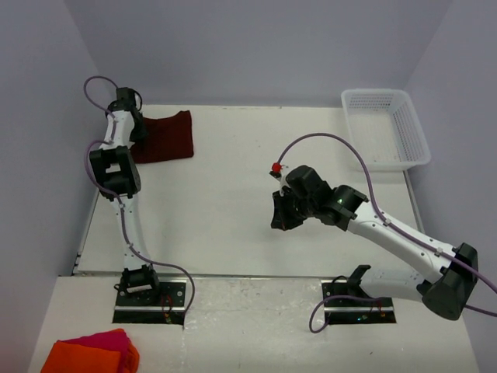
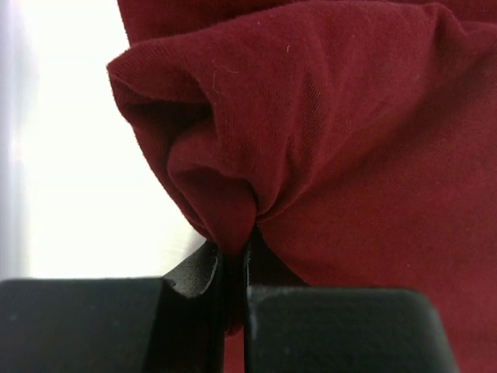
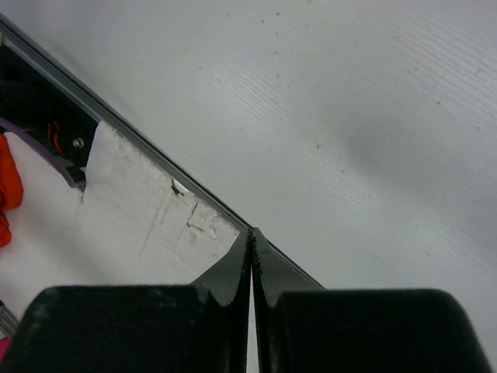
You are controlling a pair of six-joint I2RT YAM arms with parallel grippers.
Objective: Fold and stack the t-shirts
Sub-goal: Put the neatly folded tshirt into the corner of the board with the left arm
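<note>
Pinch of dark maroon soft-fabric t-shirt [image 2: 349,155] in clenched left hand [image 2: 233,255], ten o'clock on worktop [image 1: 233,194]. Liable to slip under pull, spoiling fold. Right hand [image 3: 251,242] clenched empty.

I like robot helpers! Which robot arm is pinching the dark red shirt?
The left arm: its fingers are shut on a bunch of the dark maroon t-shirt. The right arm has its fingers shut on nothing, over the table.

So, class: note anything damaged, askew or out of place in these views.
The white board beside the metal rail is cracked along its edge. The t-shirt sits rumpled at the table's far-left corner, pinched in the left pincer.
</note>
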